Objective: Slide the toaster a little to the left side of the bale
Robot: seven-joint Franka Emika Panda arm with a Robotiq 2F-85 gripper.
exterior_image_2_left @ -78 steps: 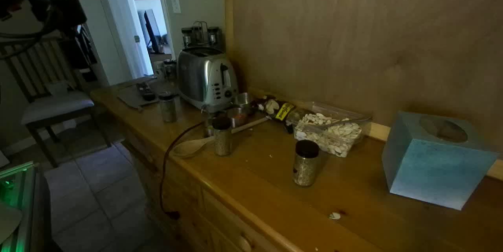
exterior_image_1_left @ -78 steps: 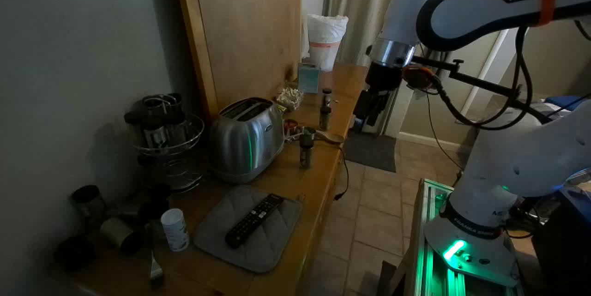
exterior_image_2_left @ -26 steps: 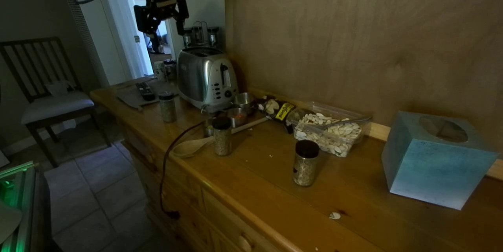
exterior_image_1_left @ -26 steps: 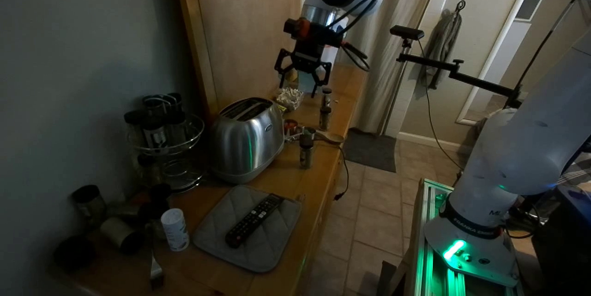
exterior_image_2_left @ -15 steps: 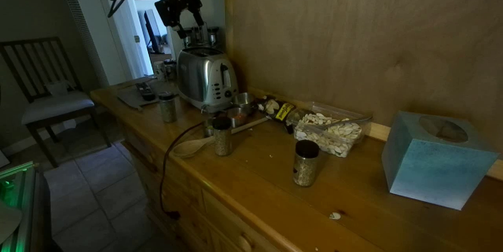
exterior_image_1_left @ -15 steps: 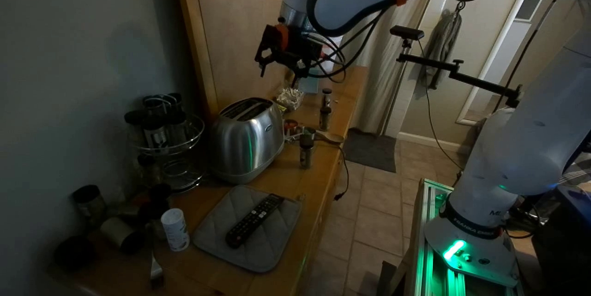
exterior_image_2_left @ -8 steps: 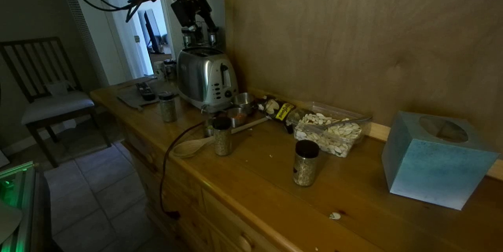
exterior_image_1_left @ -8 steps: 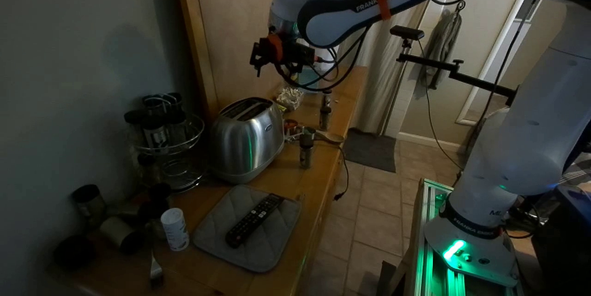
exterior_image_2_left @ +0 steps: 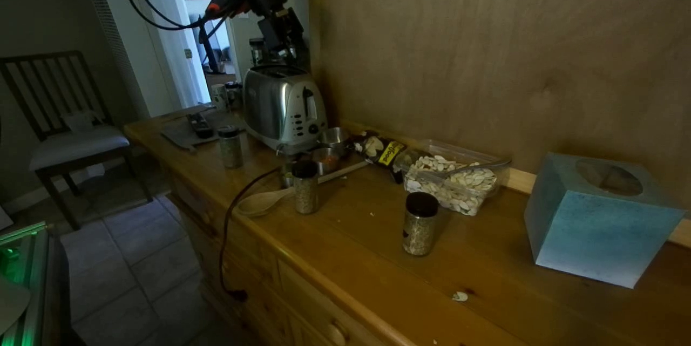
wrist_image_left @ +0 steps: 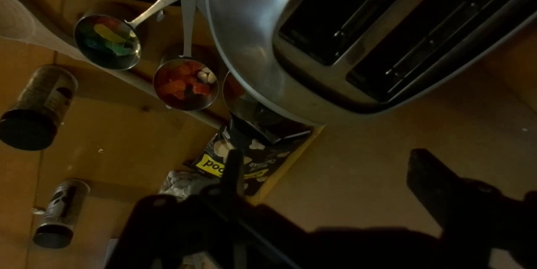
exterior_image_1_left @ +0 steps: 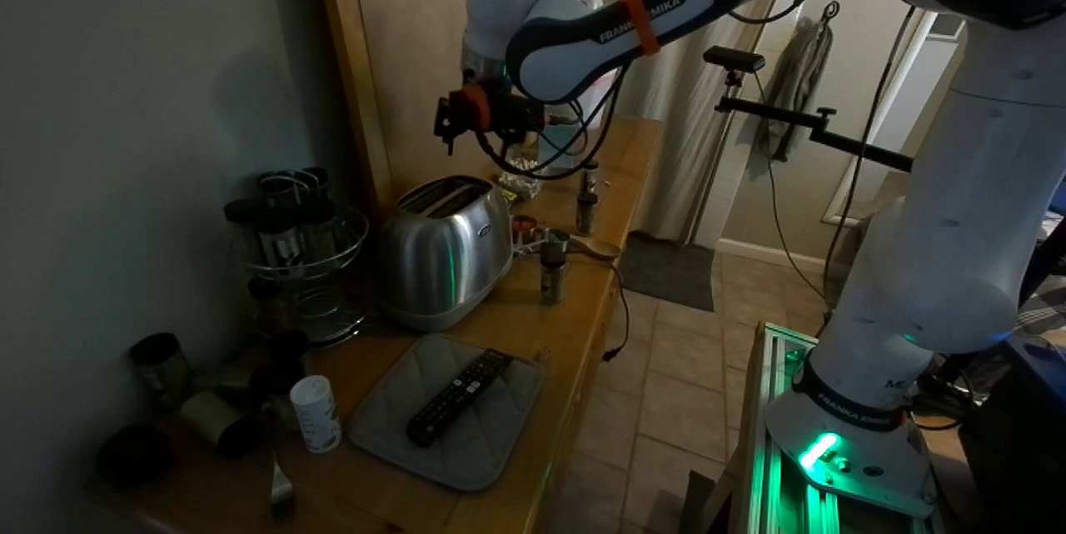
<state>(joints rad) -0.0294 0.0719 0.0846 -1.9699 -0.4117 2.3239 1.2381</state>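
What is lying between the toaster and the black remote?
A bare stretch of the grey mat that the remote lies on, as an exterior view shows. Whether it touches the toaster, I cannot tell.

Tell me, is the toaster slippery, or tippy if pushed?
The toaster may feel slippery: its metal side looks smooth and shiny. Pushed low, it'll probably slide rather than tip, since its broad base stands flat on the table.

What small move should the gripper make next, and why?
Probably ease the gripper toward the toaster before lowering: in the wrist view the jaws stand open, apart from the toaster, and the black snack bag shows behind one jaw; dropping straight might catch it.
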